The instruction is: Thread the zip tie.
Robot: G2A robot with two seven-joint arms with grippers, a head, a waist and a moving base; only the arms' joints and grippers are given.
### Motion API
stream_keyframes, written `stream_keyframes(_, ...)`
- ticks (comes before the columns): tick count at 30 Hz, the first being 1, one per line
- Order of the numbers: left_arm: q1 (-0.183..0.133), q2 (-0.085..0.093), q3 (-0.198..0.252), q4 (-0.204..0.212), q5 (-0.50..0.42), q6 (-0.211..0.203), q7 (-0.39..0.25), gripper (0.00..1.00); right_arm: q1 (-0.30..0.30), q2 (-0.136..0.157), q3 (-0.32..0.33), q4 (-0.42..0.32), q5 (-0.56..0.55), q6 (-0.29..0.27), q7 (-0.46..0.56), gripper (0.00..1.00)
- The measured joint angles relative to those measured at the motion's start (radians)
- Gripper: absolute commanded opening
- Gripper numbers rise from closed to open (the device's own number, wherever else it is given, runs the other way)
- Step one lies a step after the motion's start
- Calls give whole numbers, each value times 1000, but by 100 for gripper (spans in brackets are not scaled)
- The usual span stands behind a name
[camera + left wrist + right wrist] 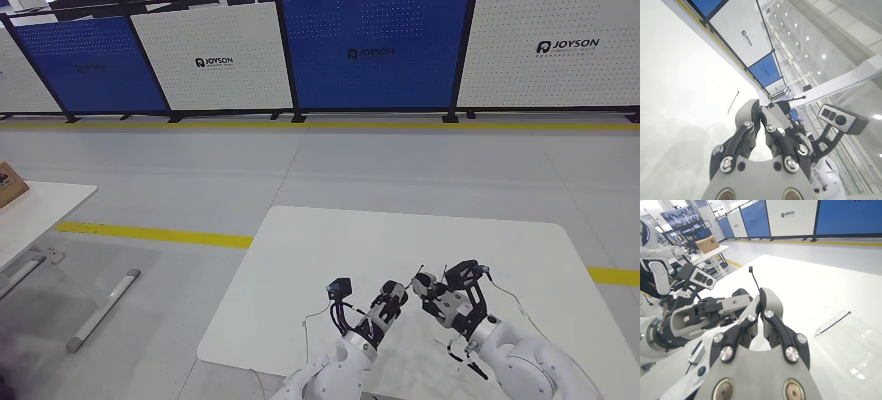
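Note:
A thin black zip tie (754,277) stands up out of my right gripper (761,293), which is shut on it; the tie's square head is at the free upper end. In the left wrist view the same zip tie (797,98) pokes out sideways beyond the right gripper. My left gripper (759,107) is shut, its tips right beside the right gripper's; I cannot see whether anything is between its pads. In the top view the left gripper (390,297) and right gripper (424,284) meet over the middle of the white table.
A second black zip tie (835,321) lies on a clear plastic tray (851,340) on the table, beside the right gripper; this spare tie (733,102) also lies beyond the left gripper. A small metal device (696,351) sits at the near edge. Another table with a cardboard box (707,244) stands off to the left.

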Motion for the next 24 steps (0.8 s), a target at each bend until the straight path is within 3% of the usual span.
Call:
stream_keyframes(19, 6, 3, -8, -12, -5, -15, 1, 0, 20, 20, -29, 8, -3, 0, 2, 0)
stream_keyframes(24, -2, 2, -6, -3, -9, 5, -1, 0, 21, 23, -28, 12, 12, 0, -4, 22)
